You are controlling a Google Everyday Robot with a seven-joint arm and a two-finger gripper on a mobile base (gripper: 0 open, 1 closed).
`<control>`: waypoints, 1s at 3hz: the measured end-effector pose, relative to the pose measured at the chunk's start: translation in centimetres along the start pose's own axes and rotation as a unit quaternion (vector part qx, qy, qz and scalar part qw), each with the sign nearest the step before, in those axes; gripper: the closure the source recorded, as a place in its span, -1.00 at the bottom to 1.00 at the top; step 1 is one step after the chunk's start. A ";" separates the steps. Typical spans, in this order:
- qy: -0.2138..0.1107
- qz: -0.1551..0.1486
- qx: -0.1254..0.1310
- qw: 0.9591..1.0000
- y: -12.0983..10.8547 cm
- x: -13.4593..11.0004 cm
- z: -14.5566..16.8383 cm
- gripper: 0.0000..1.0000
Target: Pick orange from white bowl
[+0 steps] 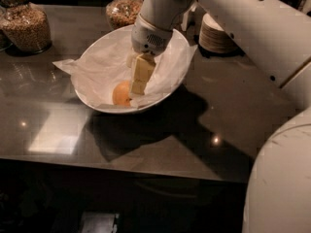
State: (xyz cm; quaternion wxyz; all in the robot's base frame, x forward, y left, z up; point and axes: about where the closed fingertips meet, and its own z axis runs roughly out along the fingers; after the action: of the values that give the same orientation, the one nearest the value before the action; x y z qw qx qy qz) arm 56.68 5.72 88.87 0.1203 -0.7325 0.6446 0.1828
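1 cam | high, looks down on counter (233,115) | close | gripper (136,88) mid-frame in white bowl (85,96)

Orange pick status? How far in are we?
Done: nothing yet; the hand is down inside the white bowl, right beside the orange. In hand: reaching for the orange, gripper still open; nothing is held. Left: gripping the orange, lifting it off the paper lining and clear of the bowl.
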 end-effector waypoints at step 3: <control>-0.034 0.020 -0.007 0.999 0.4 0.7 2.3 -0.54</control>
State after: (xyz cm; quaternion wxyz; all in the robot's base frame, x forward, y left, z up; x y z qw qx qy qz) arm 56.10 5.98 86.51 0.1335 -0.7139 0.6532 0.2141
